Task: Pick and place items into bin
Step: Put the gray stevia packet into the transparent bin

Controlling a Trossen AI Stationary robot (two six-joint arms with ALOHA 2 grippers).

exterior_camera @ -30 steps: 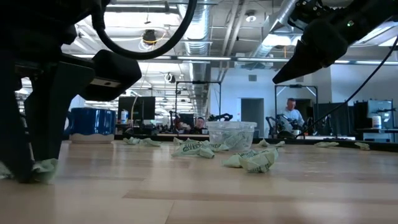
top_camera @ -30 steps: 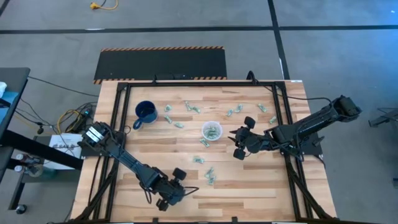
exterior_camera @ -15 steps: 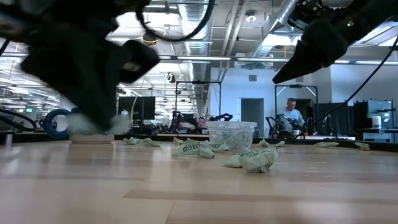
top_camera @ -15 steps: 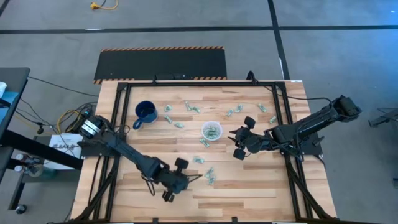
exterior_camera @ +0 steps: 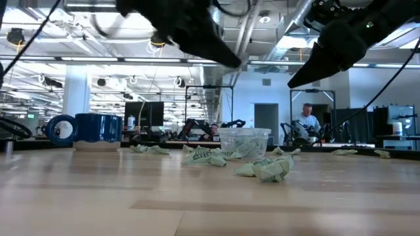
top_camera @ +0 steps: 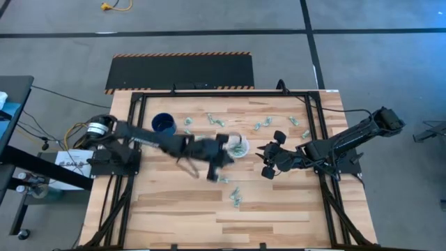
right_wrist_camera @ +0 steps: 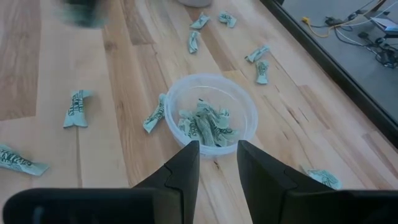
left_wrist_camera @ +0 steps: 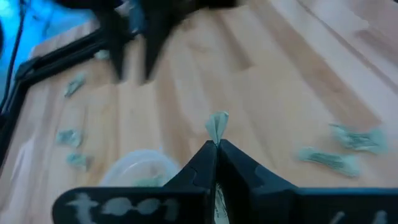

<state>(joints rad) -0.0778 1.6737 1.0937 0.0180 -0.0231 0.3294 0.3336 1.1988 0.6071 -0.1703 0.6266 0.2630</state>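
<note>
- Swung since the earlier frames: left gripper (top_camera: 224, 151), from the near edge of the table (top_camera: 279, 209) up to the left side of the cup (top_camera: 237, 147), now raised clear of the wood and almost at the rim.
- Left gripper pressed fully shut, with one wrapped piece (left_wrist_camera: 217, 127) pinched at the tips; only its pale, creased end sticking out past the fingers (left_wrist_camera: 200, 163) in the left wrist view.
- Right gripper (top_camera: 267, 162) parked just right of the cup, unmoved, jaws part open, nothing between the fingers (right_wrist_camera: 183, 163).
- Cup upright near the table's middle, already holding several pieces (right_wrist_camera: 205, 124); clear thin walls, probably light enough to slide or tip if knocked.
- Loose pieces scattered on the wood: a band beyond the cup (top_camera: 212, 120), a few near its front (top_camera: 235, 197), one lying just beside its wall (right_wrist_camera: 155, 114). Blue mug (top_camera: 164, 125) well to the left, not part of the job.
- Handling, judged: pieces very light, soft and crinkly, flat on the table; wrapper likely to crush, not break, and slick enough to slip from a shallow pinch.
- Best hold, judged: across the short middle of a piece, tips right down on the wood, rather than on a twisted end.
- Release, judged: directly over the opening and low, since so light a piece may cling to a finger or flutter wide.
</note>
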